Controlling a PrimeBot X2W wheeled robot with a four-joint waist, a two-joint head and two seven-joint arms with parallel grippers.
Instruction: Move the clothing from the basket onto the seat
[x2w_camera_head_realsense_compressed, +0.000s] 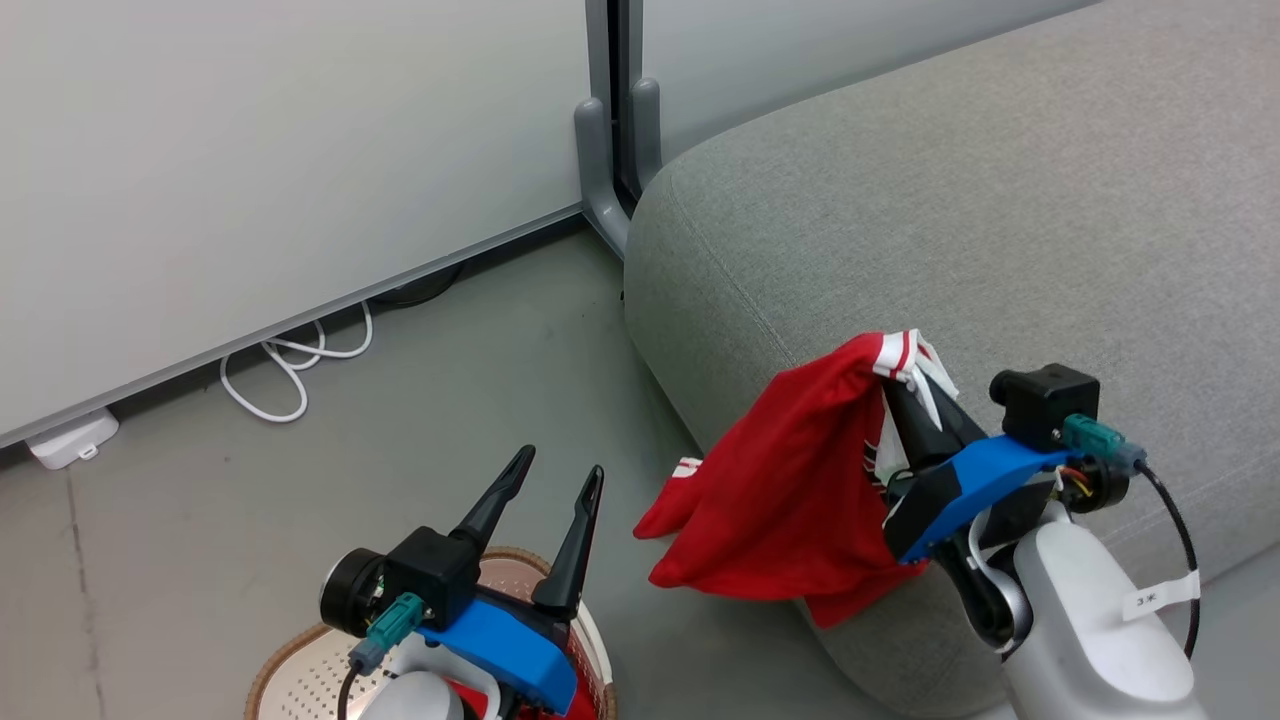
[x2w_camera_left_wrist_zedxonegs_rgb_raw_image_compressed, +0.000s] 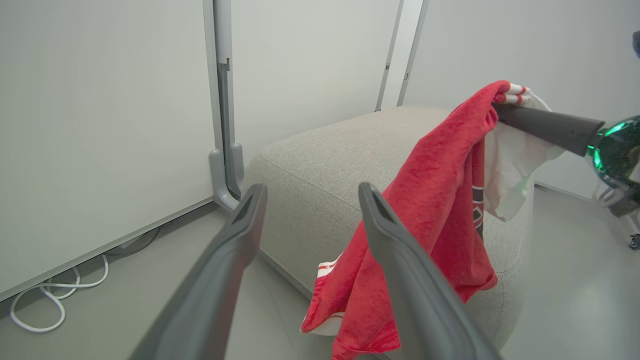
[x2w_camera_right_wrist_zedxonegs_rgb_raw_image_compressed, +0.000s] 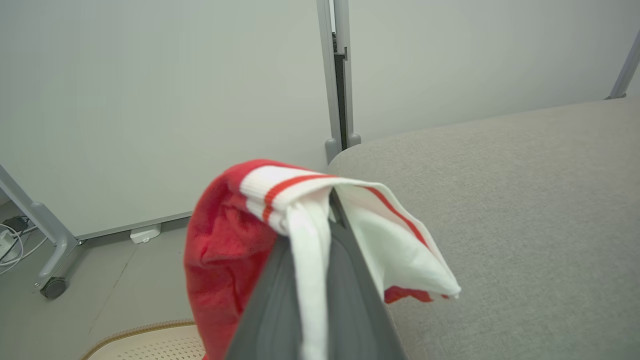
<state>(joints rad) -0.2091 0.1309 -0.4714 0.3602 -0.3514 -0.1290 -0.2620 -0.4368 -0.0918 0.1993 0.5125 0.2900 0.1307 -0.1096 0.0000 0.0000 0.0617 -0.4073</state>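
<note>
Red garment (x2w_camera_head_realsense_compressed: 790, 490) aloft beside grey sofa (x2w_camera_head_realsense_compressed: 1000, 200)

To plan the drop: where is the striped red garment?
Head view, right side: the striped red garment hangs from the right gripper at the edge of the sofa.

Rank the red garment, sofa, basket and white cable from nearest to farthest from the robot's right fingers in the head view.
1. The red garment, pinched in the fingers of the right gripper.
2. The sofa, right beside and under it.
3. The basket, on the floor at lower left.
4. The white cable, far left by the wall.
</note>
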